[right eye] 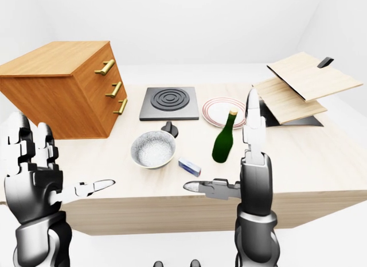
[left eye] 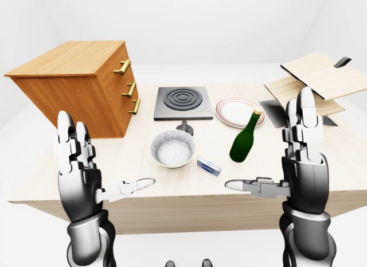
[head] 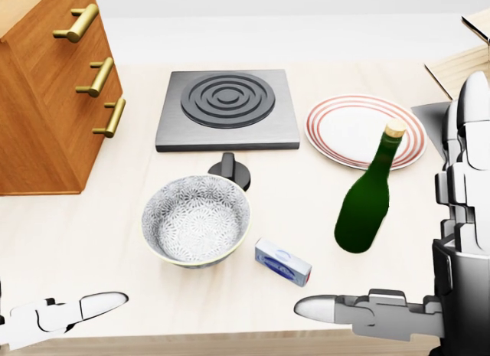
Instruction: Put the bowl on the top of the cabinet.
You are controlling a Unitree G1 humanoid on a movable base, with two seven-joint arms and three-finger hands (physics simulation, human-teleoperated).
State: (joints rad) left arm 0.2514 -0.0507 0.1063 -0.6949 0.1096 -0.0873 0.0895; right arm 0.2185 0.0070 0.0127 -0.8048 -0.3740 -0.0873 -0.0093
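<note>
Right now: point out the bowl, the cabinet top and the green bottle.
bowl (head: 197, 218), head view, patterned inside floor.
cabinet top (left eye: 69, 57), left-eye view, middle of the flat wooden top.
green bottle (head: 362, 207), head view, on the body below the neck.

Bowl hemmed: knob above, box right.

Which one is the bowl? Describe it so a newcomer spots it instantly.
Find the wooden cabinet at the table's left in the left-eye view, then the black burner plate beside it. Just below sits the bowl: round, open, grey-patterned inside, unlike the flat striped plate.
</note>
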